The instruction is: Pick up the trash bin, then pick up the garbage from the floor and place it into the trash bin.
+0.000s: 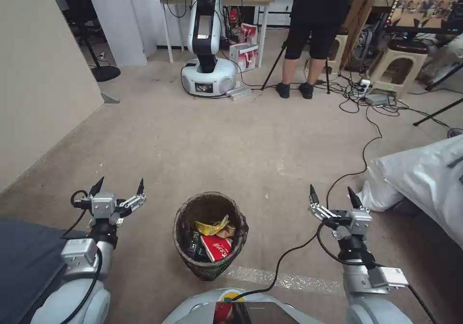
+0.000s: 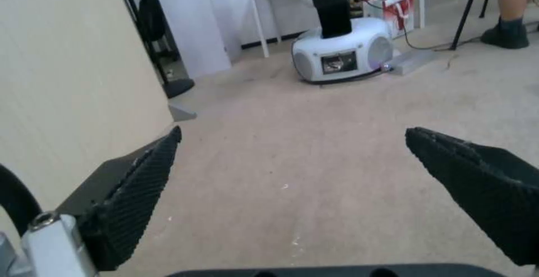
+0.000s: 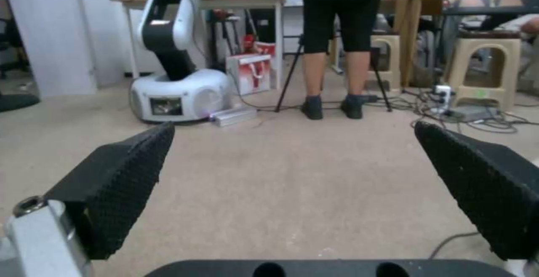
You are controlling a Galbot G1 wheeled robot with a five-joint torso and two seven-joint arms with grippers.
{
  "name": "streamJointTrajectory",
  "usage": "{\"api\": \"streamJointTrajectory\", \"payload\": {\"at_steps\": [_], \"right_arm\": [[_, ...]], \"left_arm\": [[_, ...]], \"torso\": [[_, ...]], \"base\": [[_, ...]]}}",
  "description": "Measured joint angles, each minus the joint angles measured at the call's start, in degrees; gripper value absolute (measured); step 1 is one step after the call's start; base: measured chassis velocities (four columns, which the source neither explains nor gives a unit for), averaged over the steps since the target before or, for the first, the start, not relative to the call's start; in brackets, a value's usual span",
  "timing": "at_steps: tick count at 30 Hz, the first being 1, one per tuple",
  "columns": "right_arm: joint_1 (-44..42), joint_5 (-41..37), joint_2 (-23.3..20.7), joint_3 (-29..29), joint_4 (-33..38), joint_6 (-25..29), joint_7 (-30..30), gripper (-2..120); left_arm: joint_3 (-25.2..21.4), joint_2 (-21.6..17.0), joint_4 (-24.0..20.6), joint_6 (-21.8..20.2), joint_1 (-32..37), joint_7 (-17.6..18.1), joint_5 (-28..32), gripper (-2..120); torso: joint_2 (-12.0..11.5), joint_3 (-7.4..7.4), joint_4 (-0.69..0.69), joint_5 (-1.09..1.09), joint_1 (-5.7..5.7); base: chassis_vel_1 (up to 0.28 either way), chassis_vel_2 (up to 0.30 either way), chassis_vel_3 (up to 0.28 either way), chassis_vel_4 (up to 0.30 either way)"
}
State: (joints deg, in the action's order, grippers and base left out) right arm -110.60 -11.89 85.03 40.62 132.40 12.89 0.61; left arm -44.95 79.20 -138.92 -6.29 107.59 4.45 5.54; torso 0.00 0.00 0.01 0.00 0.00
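Note:
The trash bin [image 1: 211, 266] stands on the carpet just ahead of my base, between my two arms. It is round, with a dark bag folded over its rim. Garbage lies inside it: a yellow wrapper [image 1: 212, 227], a red-white carton [image 1: 217, 248] and something with a green label. My left gripper [image 1: 120, 184] hangs open to the left of the bin, above the floor and pointing forward, with nothing between its fingers [image 2: 140, 184]. My right gripper [image 1: 332, 191] is open in the same way to the right of the bin, and its fingers [image 3: 124, 176] are empty too.
Another white robot [image 1: 207, 39] and a standing person [image 1: 313, 34] are at the far side by a table. Cables [image 1: 357, 107] trail over the carpet on the right, towards a large pale plastic bag [image 1: 419, 179]. A beige wall panel [image 1: 38, 73] runs along the left.

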Motion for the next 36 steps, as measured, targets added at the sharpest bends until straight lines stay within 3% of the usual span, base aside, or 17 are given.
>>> {"api": "streamJointTrajectory", "payload": {"at_steps": [15,36], "right_arm": [[-4.53,4.37,1.81,-2.26,-0.46,5.92,3.35,100],[-4.56,4.83,1.76,-2.61,-0.67,6.29,4.18,100]], "left_arm": [[4.55,4.40,1.65,9.68,3.12,0.73,-6.74,100],[4.57,4.39,1.76,9.88,3.16,0.85,-6.78,100]], "torso": [[0.00,0.00,-0.01,0.00,0.00],[0.00,0.00,-0.01,0.00,0.00]], "base": [[0.000,0.000,0.000,0.000],[0.000,0.000,0.000,0.000]]}}
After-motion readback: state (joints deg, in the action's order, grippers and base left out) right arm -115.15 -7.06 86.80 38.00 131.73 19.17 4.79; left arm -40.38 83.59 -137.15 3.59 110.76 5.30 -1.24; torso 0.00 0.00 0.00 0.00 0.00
